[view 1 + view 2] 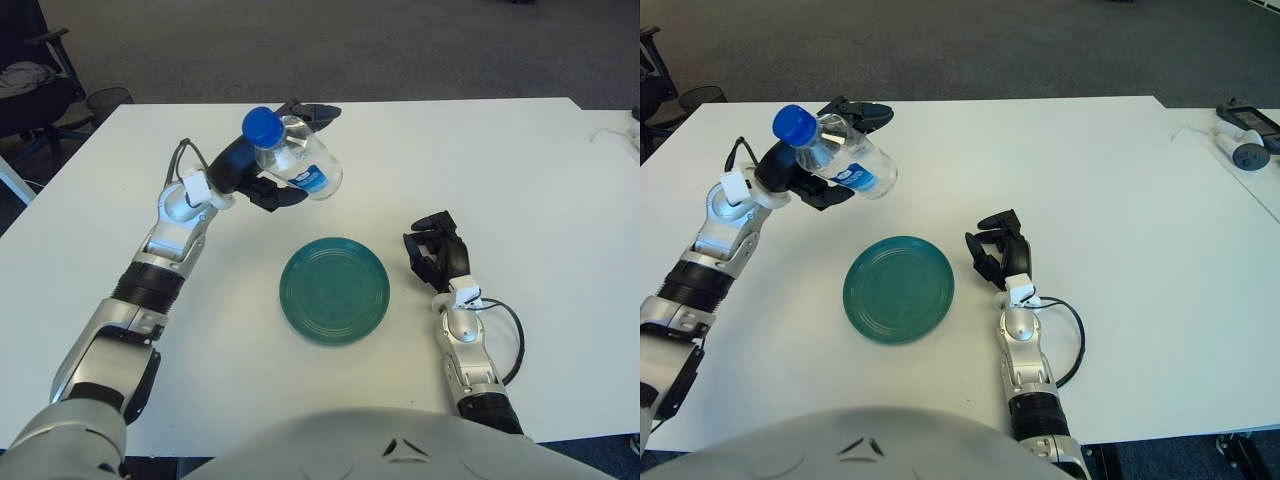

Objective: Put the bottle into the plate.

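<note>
Your left hand [262, 172] has its fingers wrapped round the bottle [295, 165] and is holding it up in the air, over the white table [520, 170], on the far-left side of the plate [334, 290]. The bottle is tilted, its blue cap [261, 125] pointing up and toward the left, its base toward the right. It is well apart from the plate, touching nothing but your fingers. That height looks right for a carry: nothing can drag on the tabletop, and the plate sits open below and to the near right.

The plate is bare (no bottle in it, so the lifting off is done, as I judge it). You have lifted the bottle off the green dish, where it lay on its side before, and you still hold it.

Your right hand [436, 252] shows just right of the plate, fingers curled, holding nothing.

The count: one bottle, one cap, one plate, two hands, one at work.
</note>
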You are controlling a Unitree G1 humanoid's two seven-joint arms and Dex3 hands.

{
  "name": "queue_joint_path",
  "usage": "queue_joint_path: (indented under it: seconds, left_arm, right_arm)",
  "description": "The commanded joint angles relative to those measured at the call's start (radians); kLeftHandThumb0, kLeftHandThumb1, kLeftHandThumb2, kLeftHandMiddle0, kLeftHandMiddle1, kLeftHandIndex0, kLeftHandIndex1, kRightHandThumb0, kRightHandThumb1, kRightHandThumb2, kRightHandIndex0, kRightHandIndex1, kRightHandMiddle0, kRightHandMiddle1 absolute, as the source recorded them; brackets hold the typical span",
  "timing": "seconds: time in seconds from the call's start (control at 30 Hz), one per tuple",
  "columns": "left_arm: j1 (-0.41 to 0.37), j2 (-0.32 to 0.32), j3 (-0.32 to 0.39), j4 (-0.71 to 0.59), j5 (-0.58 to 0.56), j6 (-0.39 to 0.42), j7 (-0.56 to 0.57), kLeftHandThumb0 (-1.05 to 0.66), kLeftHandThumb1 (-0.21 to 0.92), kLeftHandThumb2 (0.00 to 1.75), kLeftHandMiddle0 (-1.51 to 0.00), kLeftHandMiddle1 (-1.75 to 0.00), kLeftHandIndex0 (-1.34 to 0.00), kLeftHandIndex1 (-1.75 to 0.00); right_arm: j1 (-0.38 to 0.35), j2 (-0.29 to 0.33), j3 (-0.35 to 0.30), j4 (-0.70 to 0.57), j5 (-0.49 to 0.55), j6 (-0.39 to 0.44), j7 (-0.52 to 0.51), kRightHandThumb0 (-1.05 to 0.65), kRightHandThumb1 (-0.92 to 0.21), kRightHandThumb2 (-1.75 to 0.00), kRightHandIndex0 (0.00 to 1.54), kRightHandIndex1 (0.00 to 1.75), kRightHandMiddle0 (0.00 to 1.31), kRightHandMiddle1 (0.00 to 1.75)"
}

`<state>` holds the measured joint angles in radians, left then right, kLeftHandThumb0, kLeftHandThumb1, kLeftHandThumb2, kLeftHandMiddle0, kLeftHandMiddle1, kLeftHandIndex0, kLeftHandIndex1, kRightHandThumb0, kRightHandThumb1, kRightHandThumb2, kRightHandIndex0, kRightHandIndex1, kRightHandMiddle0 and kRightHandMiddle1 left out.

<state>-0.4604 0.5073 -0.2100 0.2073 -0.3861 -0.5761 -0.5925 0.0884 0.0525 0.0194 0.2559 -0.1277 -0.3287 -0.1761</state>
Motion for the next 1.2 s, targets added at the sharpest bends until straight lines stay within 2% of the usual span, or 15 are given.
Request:
queue_joint_path:
  seconds: [0.0,0.3,0.5,0.87,1.1,1.17]
  left_arm:
    - [0.017,-0.021,0.036,-0.034,0.002,0.026,-0.030,-0.86,0.92,0.51,-0.32,-0.02,-0.05,-0.89]
    - [-0.004,-0.078,0.070,0.011,0.069,-0.028,-0.080,-0.85,0.92,0.46,-0.31,-0.01,-0.06,-0.89]
    - [-0.004,-0.091,0.084,0.019,0.074,-0.053,-0.130,-0.83,0.92,0.53,-0.29,0.00,-0.02,-0.88]
    - [-0.003,-0.120,0.107,0.049,0.120,-0.107,-0.142,-0.81,0.92,0.58,-0.27,0.00,0.00,-0.87]
    - [-0.002,-0.135,0.109,0.054,0.160,-0.123,-0.130,-0.82,0.92,0.51,-0.27,0.00,-0.01,-0.88]
    - [0.008,-0.141,0.100,0.057,0.205,-0.135,-0.115,-0.82,0.92,0.49,-0.27,0.00,-0.01,-0.89]
  right_arm:
    - [0.086,-0.002,-0.015,0.094,0.021,0.109,0.013,0.00,-0.92,-0.36,0.39,1.33,0.29,1.67]
    - [0.090,0.003,-0.015,0.084,0.019,0.119,0.013,0.00,-0.92,-0.35,0.40,1.31,0.31,1.66]
    - [0.096,0.003,-0.015,0.079,0.017,0.120,0.013,0.00,-0.92,-0.35,0.40,1.30,0.31,1.66]
    - [0.097,0.006,-0.017,0.083,0.021,0.114,0.013,0.00,-0.92,-0.35,0.40,1.30,0.31,1.67]
    - [0.094,0.005,-0.019,0.087,0.020,0.116,0.015,0.00,-0.92,-0.35,0.40,1.31,0.31,1.67]
    - [0.093,0.005,-0.019,0.089,0.021,0.114,0.017,0.00,-0.92,-0.35,0.40,1.31,0.30,1.67]
